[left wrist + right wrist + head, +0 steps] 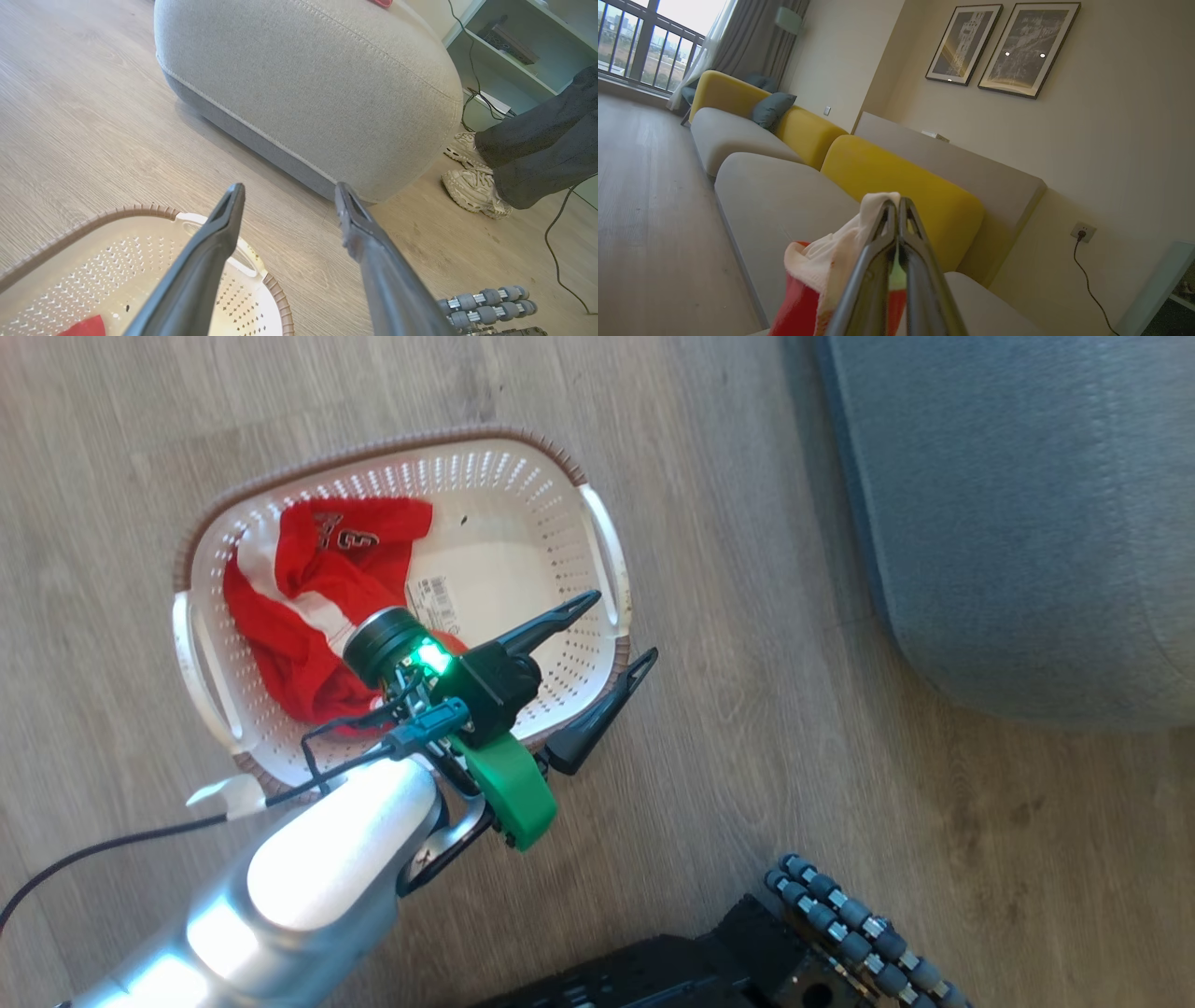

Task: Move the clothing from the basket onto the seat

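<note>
The left end effector [625,625] hangs over the near right rim of the small cream plastic basket [569,513], which has perforated sides and a brown braided-look rim. Its two long dark fingers are spread wide with nothing between them. A bright red soft fabric garment with white stripes [308,588] lies crumpled in the left half of the basket, beside the paper label [434,602] on its floor. The basket stands on the pale wooden floor [794,728], well apart from the large grey fabric-upholstered seat [1027,523].

In the right wrist view, the right end effector [898,201] is pinched tight on a second red piece with a white cuff [817,270], and the seat cushion [784,196] spreads out beyond it.

The step in hand appears to be delivery of that held piece. The right fingers should part once the fabric is over the cushion rather than its edge. The left arm then has to swing toward the basket's left side, drop onto a raised fold of the red garment and close on it, clear of the perforated wall.
</note>
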{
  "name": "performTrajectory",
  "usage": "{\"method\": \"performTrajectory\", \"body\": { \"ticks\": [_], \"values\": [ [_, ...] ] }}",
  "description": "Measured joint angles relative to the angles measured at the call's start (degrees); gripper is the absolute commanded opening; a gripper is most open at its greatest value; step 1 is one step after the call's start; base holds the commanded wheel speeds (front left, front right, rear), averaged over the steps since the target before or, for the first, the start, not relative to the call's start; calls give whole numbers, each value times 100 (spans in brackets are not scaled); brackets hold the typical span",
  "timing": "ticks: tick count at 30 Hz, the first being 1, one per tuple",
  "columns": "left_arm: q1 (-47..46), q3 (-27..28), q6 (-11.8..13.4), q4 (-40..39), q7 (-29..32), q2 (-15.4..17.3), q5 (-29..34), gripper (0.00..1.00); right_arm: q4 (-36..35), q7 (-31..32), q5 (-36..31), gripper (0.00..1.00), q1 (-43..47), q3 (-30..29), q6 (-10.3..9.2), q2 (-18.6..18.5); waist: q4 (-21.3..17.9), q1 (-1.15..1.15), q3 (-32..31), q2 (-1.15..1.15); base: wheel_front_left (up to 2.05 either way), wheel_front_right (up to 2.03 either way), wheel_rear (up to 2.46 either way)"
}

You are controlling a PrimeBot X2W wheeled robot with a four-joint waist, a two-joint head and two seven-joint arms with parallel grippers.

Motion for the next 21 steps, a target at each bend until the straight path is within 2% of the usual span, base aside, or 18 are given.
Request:
{"method": "performTrajectory", "body": {
  "ticks": [2, 5, 16, 17, 18, 19, 21],
  "values": [
    [-2, -20, 0, -4, 0, 5, 0, 100, 250, -7, 9, 0, 411, -81, 0, 337, 39, 0, 129, 0, 0, 0, 0],
    [-16, -35, 0, -9, 0, 4, 1, 100, 566, -18, 62, 0, 837, -159, 0, 588, 105, 1, 218, 0, 0, 0, 0],
    [-160, 86, 0, -24, 0, -44, 1, 100, 1550, -244, 101, 0, 1466, -624, 0, 857, 369, 0, 302, 0, 0, 0, 0],
    [-160, 111, 0, -23, 0, -55, 1, 100, 1555, -279, 101, 4, 1501, -625, 0, 861, 386, 0, 282, 0, 0, 0, 0],
    [-160, 137, 0, -23, 0, -73, 1, 100, 1553, -286, 107, 39, 1516, -637, 0, 870, 402, 0, 257, 0, 0, 0, 0],
    [-160, 154, 0, -23, 0, -93, 1, 100, 1551, -289, 124, 100, 1519, -634, 0, 873, 418, 0, 229, 0, 0, 0, 0],
    [-159, 182, 0, -21, 0, -154, 1, 100, 1532, -336, 205, 100, 1538, -566, 0, 871, 453, 0, 161, 0, 0, 0, 0]
  ]
}}
